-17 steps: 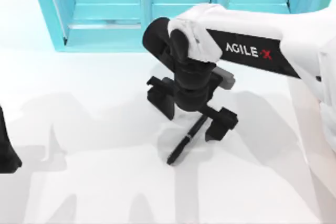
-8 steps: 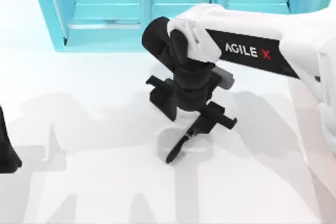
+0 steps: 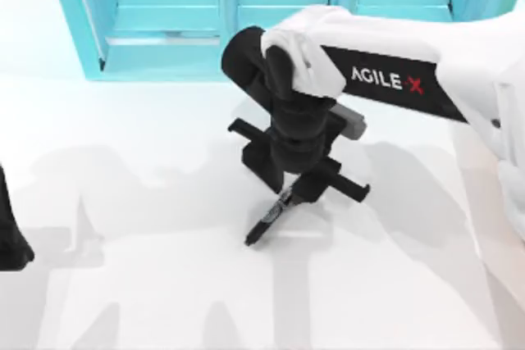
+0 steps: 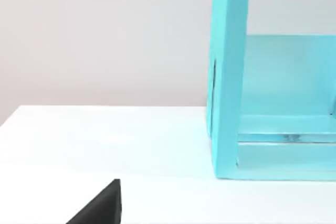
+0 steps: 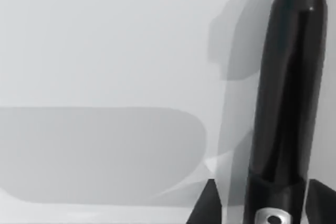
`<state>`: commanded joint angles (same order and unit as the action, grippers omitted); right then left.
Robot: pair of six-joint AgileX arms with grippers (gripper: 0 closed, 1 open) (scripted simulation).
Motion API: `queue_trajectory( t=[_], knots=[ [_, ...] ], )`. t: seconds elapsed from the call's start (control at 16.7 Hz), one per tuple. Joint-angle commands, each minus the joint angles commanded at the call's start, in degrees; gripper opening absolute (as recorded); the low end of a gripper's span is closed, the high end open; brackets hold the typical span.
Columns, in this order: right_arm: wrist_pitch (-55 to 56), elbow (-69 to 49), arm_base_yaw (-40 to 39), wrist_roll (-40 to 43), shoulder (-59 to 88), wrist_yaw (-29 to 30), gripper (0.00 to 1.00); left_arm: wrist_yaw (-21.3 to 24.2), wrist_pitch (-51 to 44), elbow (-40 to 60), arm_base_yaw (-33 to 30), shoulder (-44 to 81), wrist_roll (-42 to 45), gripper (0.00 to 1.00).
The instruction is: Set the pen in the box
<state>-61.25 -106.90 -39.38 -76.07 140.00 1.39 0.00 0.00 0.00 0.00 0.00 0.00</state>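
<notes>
The blue shelf point(image 3: 246, 14) is seen at the far edge of the white desk point(image 3: 123, 284). The left arm is parked at the left edge. At mid-desk the pen point(image 3: 267, 220) is clamped by the right gripper point(image 3: 289, 197); the pickup is judged under way, and lifting toward the box is called for next.

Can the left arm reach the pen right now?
Probably not. The left gripper sits parked at the table's far left edge, and the pen lies near the middle, already pinched by the right gripper, whose arm hangs right over it. The left arm would likely bump into it.
</notes>
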Motion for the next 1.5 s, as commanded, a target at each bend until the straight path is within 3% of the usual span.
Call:
queue_trajectory(
  t=[0.3,0.9,1.26,1.5],
  knots=[
    [-1.9,-3.4,0.1,-0.6,-2.7,-0.7,0.00,0.0,0.0,0.0,0.0,0.0,0.0,1.00],
    [-20.7,-20.2,0.1,-0.3,-4.9,-0.5,0.00,0.0,0.0,0.0,0.0,0.0,0.0,1.00],
    [-20.7,-19.9,0.7,-0.2,-5.1,-0.5,0.00,0.0,0.0,0.0,0.0,0.0,0.0,1.00],
    [-19.7,-15.5,9.1,1.3,-8.7,-0.4,0.00,0.0,0.0,0.0,0.0,0.0,0.0,1.00]
  ],
)
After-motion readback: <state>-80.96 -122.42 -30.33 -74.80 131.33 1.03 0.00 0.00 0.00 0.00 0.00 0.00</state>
